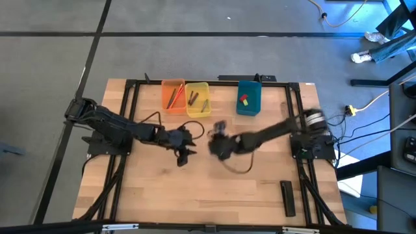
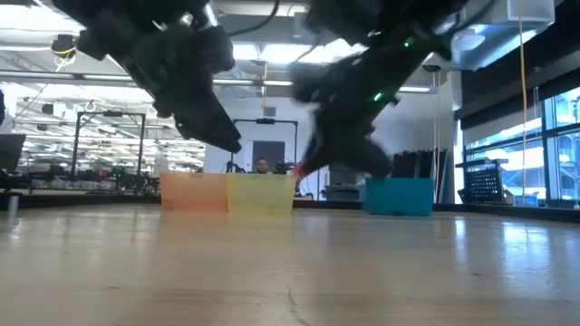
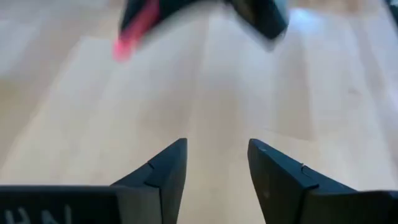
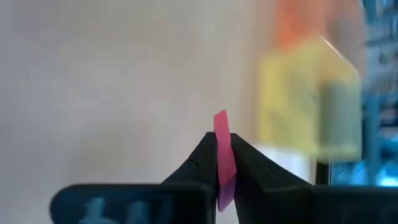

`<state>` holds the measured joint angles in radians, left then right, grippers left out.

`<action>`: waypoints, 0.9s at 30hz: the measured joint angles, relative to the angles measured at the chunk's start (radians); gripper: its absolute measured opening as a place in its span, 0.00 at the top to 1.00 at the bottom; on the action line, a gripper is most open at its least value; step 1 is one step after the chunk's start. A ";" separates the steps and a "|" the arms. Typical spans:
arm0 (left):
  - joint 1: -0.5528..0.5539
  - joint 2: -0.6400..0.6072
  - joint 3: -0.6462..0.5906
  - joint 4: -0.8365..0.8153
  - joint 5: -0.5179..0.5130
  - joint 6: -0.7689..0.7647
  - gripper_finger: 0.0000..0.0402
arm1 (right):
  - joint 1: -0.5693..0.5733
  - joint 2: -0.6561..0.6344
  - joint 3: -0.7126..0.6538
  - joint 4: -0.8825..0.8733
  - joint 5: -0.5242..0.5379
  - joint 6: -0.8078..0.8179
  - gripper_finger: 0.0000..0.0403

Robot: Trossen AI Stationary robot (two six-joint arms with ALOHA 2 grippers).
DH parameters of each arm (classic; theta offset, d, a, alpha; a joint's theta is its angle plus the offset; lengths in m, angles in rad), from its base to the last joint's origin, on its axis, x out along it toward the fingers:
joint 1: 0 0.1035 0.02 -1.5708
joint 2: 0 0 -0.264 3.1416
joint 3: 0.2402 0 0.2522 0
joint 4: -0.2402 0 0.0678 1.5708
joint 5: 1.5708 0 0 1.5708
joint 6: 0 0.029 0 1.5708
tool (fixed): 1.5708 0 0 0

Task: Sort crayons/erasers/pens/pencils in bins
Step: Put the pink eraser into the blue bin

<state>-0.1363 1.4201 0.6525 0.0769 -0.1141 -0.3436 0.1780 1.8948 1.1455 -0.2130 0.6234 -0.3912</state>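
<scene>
My right gripper (image 4: 222, 140) is shut on a thin pink eraser (image 4: 221, 127) above the middle of the table (image 1: 214, 144). The eraser also shows in the left wrist view (image 3: 134, 31) and the low view (image 2: 304, 166). My left gripper (image 3: 214, 149) is open and empty just to the left of it (image 1: 185, 153), above bare wood. At the far edge stand the orange bin (image 1: 173, 96), the yellow bin (image 1: 197, 97) and the teal bin (image 1: 249, 97), which holds small red and yellow erasers (image 1: 244, 99). My right gripper pinches the pink eraser's two flat faces (image 4: 222, 155) between its two fingers. One end of the eraser sticks out past the fingertips (image 4: 221, 118). The eraser is lifted clear of the table.
A long black bar (image 1: 287, 197) lies near the front right of the table. The orange and yellow bins hold long sticks (image 1: 175, 97). A black frame (image 1: 130, 97) runs around the table's edges. Bare wood lies in front of both grippers.
</scene>
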 joint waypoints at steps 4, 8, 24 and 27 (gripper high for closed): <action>0.070 0.000 -0.001 0.017 -0.008 0.095 0.58 | -0.117 -0.216 -0.176 0.101 -0.040 0.022 0.92; 0.115 0.000 -0.001 0.093 -0.009 0.162 0.58 | -0.254 -0.389 -0.296 0.162 -0.031 0.081 0.92; 0.221 0.001 -0.001 0.203 -0.135 0.224 0.58 | -0.778 -0.456 -0.444 0.101 -0.452 0.433 0.87; 0.252 0.001 -0.001 0.202 -0.134 0.223 0.58 | -0.807 -0.456 -0.443 0.104 -0.503 0.414 0.79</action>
<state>0.1154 1.4208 0.6514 0.2787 -0.2482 -0.1204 -0.6292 1.4384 0.7025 -0.1092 0.1201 0.0229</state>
